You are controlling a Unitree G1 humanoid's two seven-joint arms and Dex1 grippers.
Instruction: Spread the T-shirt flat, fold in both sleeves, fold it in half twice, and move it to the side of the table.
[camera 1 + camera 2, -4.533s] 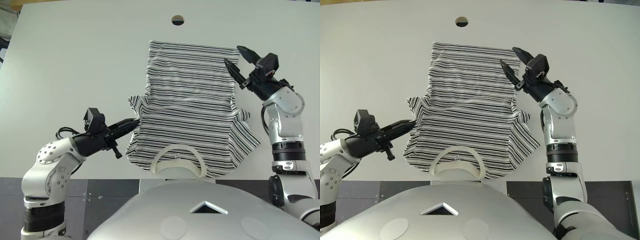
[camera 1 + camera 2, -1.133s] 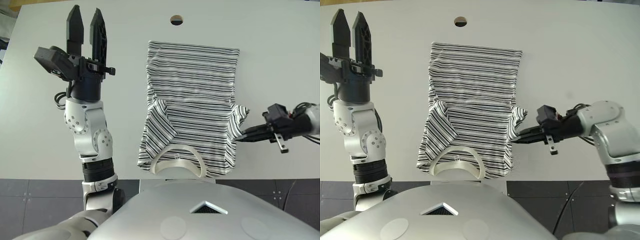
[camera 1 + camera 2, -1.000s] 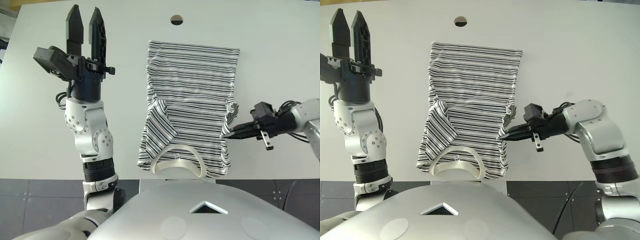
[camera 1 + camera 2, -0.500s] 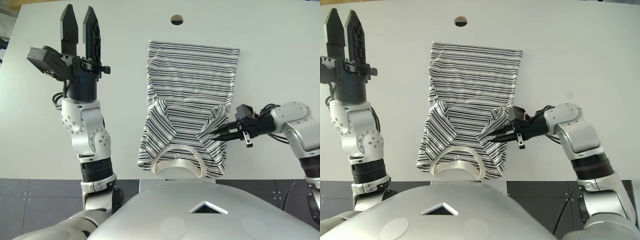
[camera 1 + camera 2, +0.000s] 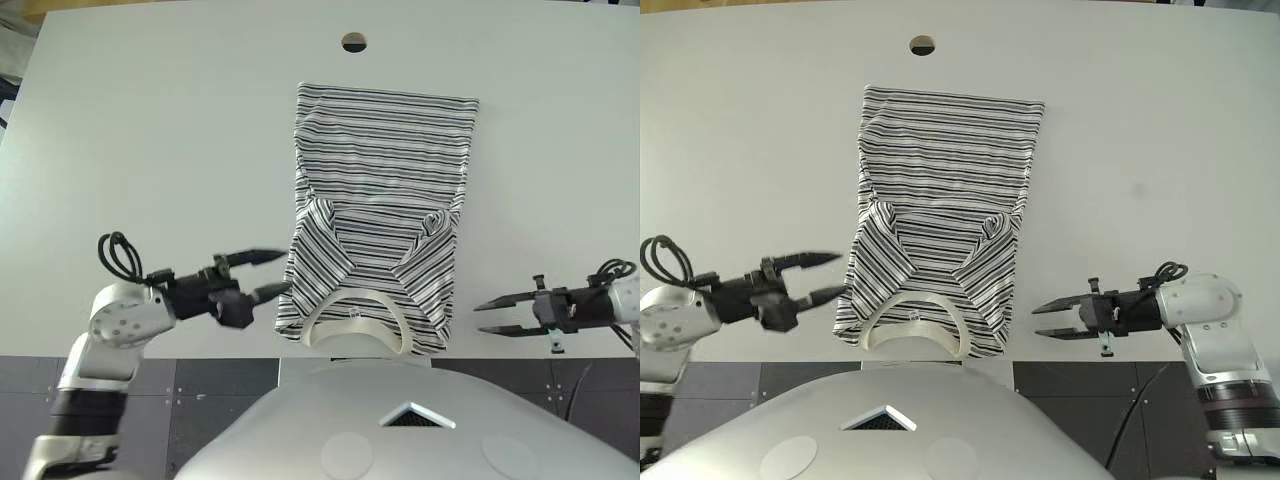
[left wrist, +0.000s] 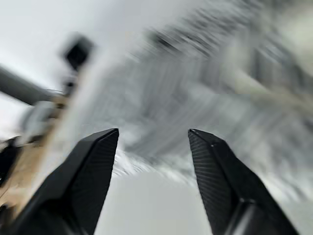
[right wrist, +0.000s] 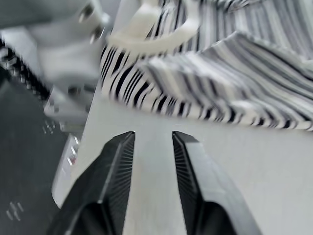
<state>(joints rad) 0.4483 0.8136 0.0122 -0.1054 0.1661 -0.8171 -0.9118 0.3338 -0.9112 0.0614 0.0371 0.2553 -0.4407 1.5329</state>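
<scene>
black-and-white striped T-shirt (image 5: 380, 210) with cream collar, white table (image 5: 150, 150), black tools

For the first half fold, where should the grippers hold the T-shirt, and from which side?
Probably the near corners of the T-shirt, beside the collar, left gripper and right gripper each from its outer side: it lies narrow, lengthwise, sleeves folded in.

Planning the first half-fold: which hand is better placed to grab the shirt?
Left. The left hand, open, sits beside the near corner of the T-shirt; the right hand, open too, stands apart.
</scene>
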